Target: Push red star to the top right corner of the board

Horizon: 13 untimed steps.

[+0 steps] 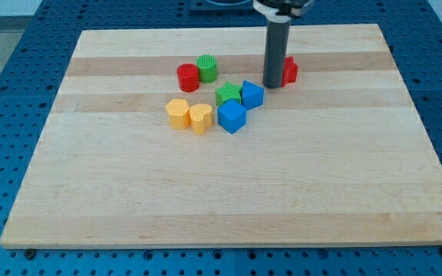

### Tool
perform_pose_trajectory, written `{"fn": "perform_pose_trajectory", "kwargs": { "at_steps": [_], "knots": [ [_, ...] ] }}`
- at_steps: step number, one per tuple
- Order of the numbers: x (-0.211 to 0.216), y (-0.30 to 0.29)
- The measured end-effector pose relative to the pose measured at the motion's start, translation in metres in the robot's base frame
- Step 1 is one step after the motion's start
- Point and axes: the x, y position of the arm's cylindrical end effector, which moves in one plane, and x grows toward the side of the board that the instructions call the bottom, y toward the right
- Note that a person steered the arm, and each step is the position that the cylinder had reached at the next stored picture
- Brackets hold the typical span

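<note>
red star block (289, 70), a small red plastic piece whose star shape is mostly hidden, sits in the upper middle of the pale wooden board (229, 192), peeking out on the view's right side of the dark rod. my tip (272, 85) is planted on the board just beside this block, on its left, seemingly touching it; there is no hand or jaw to open or close, only the plain rod end. to the view's left stand a red cylinder (188, 77) and a green cylinder (206, 68), side by side. below the tip cluster a green star-like block (226, 95), a blue cube (252, 94) and a blue triangular block. further left lie a yellow block (178, 113) and a yellow heart-shaped block (199, 118), touching. blue perforated table (21, 77) surrounds the board.
</note>
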Motion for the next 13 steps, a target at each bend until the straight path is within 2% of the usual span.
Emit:
{"fn": "perform_pose_trajectory", "kwargs": {
  "at_steps": [1,3,6,8,11,13],
  "knots": [
    [-0.005,0.021],
    [-0.048,0.023],
    [-0.088,0.03],
    [-0.099,0.042],
    [-0.121,0.091],
    [-0.11,0.082]
  ]
}}
